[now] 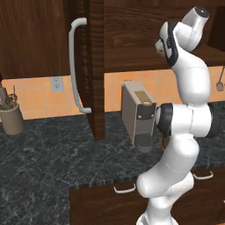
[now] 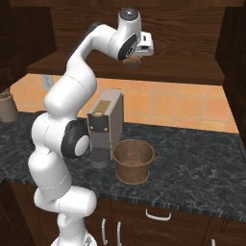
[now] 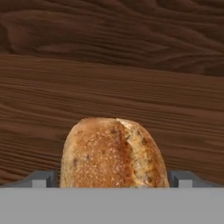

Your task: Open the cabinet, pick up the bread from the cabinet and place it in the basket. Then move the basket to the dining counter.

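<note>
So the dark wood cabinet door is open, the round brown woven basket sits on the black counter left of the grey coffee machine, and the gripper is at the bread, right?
Nearly. The round brown woven basket sits right of the grey coffee machine, as the right base view shows.

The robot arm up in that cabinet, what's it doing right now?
The cabinet door stands open, and the arm has reached onto its shelf. The pincer straddles the bread, one finger on either side, closed on it. The basket waits on the black counter beside the coffee machine.
</note>
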Controlling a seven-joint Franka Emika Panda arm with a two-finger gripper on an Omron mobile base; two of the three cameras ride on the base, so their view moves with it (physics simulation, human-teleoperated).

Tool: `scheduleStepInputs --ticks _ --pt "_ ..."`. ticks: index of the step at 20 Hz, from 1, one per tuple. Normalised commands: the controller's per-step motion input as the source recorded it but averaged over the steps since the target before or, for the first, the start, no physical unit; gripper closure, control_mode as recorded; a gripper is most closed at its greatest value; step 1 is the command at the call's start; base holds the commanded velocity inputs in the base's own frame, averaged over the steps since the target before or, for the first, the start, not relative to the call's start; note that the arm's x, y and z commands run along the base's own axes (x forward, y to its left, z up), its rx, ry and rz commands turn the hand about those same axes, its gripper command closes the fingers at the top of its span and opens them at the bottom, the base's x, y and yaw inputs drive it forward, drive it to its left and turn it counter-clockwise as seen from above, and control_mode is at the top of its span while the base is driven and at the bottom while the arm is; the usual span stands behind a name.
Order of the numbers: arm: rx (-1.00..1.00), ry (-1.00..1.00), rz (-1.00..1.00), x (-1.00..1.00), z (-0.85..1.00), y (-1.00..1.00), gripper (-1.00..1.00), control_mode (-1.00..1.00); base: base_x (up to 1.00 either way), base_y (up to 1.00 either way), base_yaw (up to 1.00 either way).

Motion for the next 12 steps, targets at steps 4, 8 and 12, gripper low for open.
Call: scheduleStepInputs --ticks 4,8,12 --pt "0.00 0.00 0.06 0.01 -0.33 0.19 -1.00 -1.00 0.00 0.00 0.00" --pt "0.03 0.06 0.01 0.13 -0.40 0.38 1.00 -1.00 0.00 0.00 0.00" --pt "0.02 0.02 0.01 0.07 -0.29 0.26 1.00 -1.00 0.00 0.00 0.00"
